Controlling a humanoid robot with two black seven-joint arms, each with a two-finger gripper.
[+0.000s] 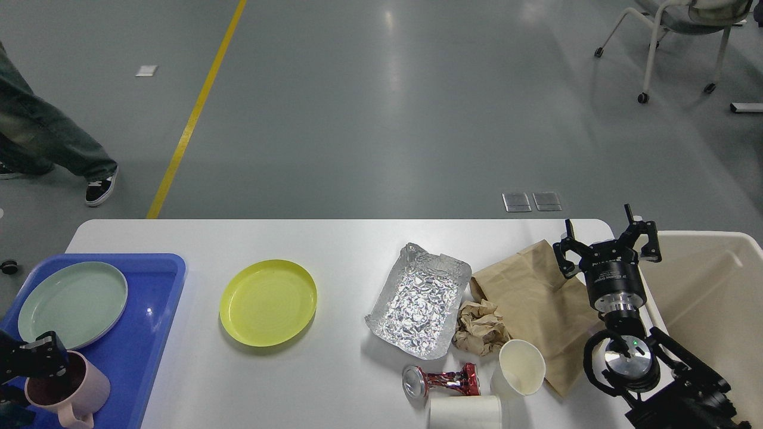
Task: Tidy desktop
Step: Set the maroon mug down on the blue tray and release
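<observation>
The white desktop point(346, 238) holds a yellow plate point(268, 302), a crumpled foil tray point(420, 301), a brown paper bag point(530, 298), a crumpled paper ball point(480, 326), a tipped paper cup point(521, 366), a crushed red can point(441, 381) and a white cup point(465, 412). My right gripper point(605, 238) is open and empty, above the bag's far right corner, next to the bin. My left gripper point(36, 357) is dark, at the rim of a pink mug point(71, 390) on the blue tray; its fingers cannot be told apart.
The blue tray point(161, 333) at the left edge also holds a pale green plate point(71, 304). A beige bin point(709, 298) stands off the table's right end. A person's legs point(47, 143) are on the floor at far left, and a chair point(673, 24) at far right.
</observation>
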